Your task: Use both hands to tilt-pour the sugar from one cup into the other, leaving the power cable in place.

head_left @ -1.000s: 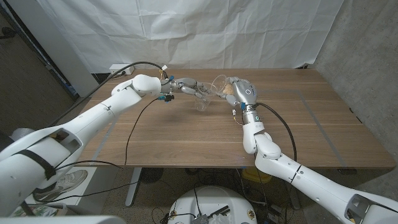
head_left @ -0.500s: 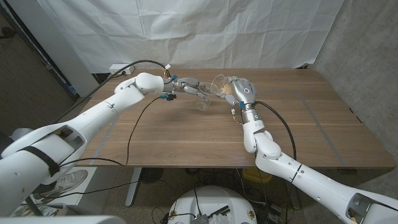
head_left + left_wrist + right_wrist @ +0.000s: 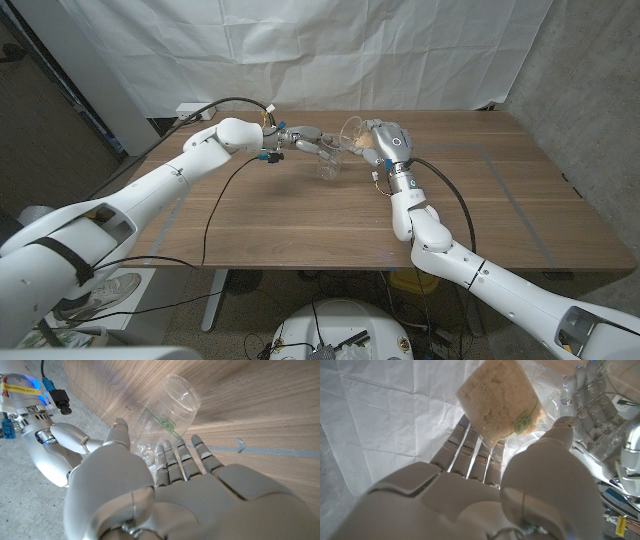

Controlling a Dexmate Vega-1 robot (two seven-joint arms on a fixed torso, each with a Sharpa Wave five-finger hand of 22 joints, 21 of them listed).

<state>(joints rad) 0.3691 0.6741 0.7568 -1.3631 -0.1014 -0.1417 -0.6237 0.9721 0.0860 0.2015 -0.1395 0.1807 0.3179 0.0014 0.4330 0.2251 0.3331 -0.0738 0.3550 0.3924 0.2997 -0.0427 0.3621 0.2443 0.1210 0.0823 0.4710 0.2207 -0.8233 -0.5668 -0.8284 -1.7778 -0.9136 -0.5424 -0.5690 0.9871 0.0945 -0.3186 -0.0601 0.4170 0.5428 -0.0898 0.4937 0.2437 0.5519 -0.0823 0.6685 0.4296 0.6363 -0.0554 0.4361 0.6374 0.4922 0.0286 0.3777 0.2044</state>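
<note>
So we're mid-pour: right hand (image 3: 385, 142) gripping the sugar cup (image 3: 499, 401), left hand (image 3: 305, 140) gripping the empty cup (image 3: 165, 417).
We're probably wanting a slow tilt, rims lined up, cable (image 3: 215, 205) left alone.

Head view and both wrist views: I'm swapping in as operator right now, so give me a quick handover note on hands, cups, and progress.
Left hand holds the empty clear plastic cup above the wooden table.
Right hand holds the sugar-filled clear plastic cup raised and tilted toward it.
Sugar appears still packed in the tilted cup; none visible in the receiving cup.
Black power cable lies along the table's left side.
Left: tilt further, finish pouring, set both cups down.
</note>
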